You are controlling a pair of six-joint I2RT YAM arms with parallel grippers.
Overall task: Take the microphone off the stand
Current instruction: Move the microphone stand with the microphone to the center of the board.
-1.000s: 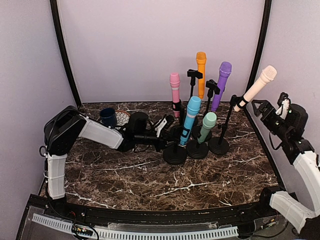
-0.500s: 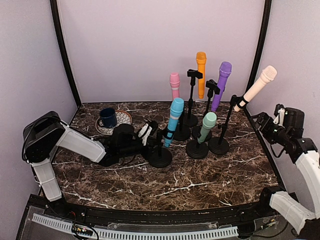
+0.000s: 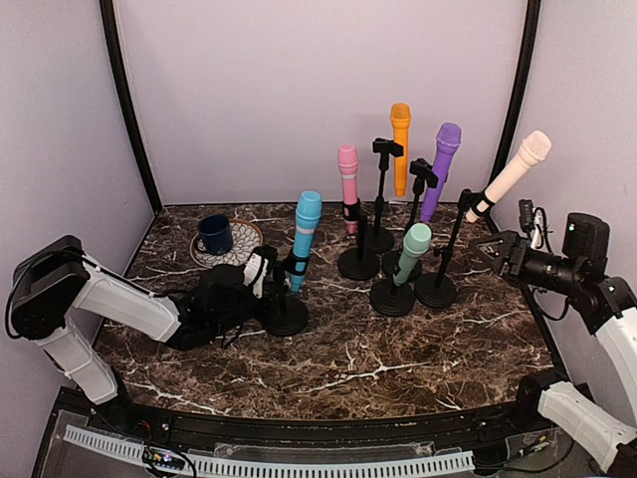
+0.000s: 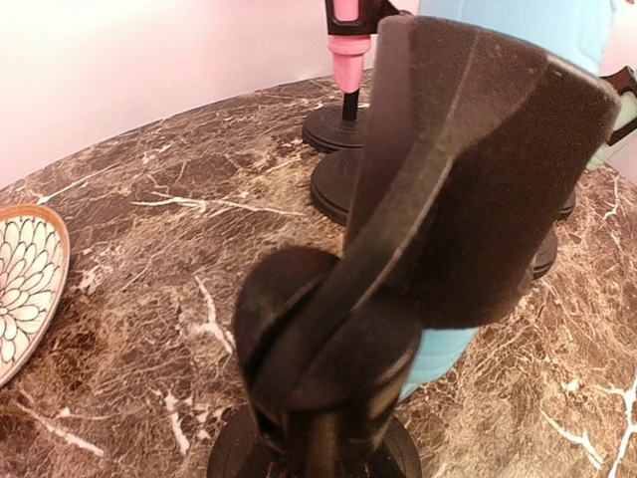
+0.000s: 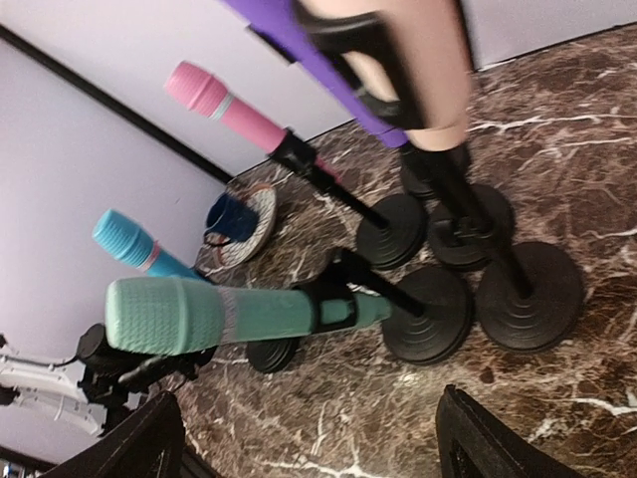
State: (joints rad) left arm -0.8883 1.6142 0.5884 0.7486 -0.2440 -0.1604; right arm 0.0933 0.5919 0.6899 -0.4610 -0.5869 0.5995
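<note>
On the marble table point(image 3: 418, 358), front left, the black stand point(image 3: 287, 319) carries the blue microphone point(image 3: 305, 234) nearly upright in its clip, my left claw point(image 3: 273, 287) clamped on its pole; my right claw point(image 3: 493, 252) hangs spread wide near the cream microphone point(image 3: 518, 169).

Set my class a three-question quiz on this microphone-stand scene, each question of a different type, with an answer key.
1. True or false: the blue microphone is already off its stand.
2. The left gripper is shut on the stand of which microphone? A) pink B) blue C) orange
3. Fill in: the right gripper has its jaws ____.
Key: 1 false; 2 B; 3 open.
</note>
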